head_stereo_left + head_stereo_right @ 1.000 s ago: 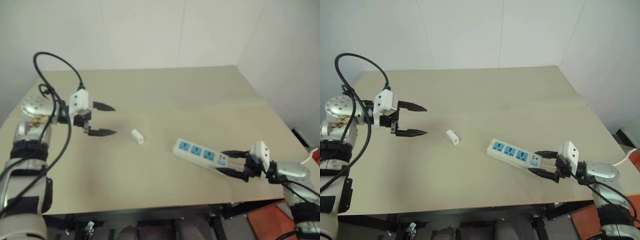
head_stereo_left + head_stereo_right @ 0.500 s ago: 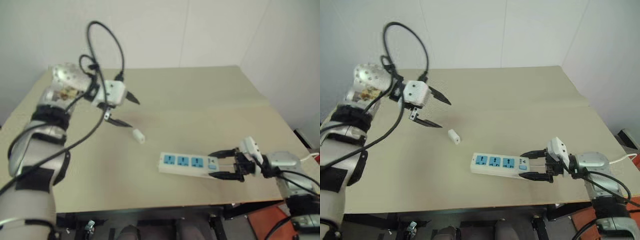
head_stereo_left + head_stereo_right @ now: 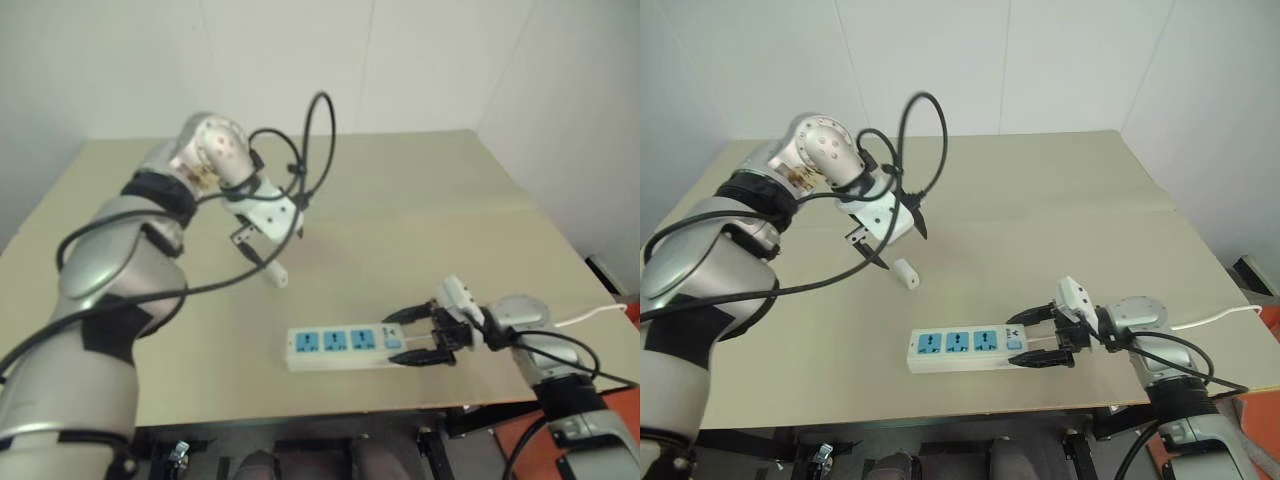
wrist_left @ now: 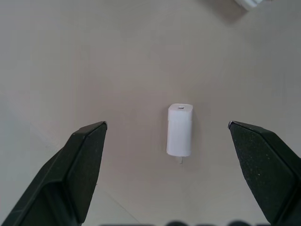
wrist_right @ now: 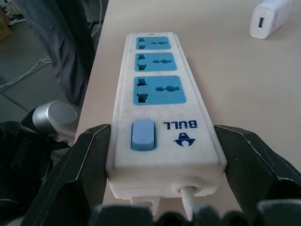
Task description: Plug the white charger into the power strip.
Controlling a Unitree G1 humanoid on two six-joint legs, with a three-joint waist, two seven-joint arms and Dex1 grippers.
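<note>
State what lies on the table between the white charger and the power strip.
Nothing: the head views show only bare table between the white charger and the power strip.

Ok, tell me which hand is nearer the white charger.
Left. The left hand hangs right over the white charger, fingers open to either side of it. The right hand is off at the power strip, gripping its switch end.

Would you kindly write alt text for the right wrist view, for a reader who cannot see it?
A white power strip lies on a beige table, its cord end clamped between the right pincer's two black fingers. Its face shows three blue sockets, then a blue switch nearest the camera. A small white charger lies on the table beyond it, apart from it.
</note>
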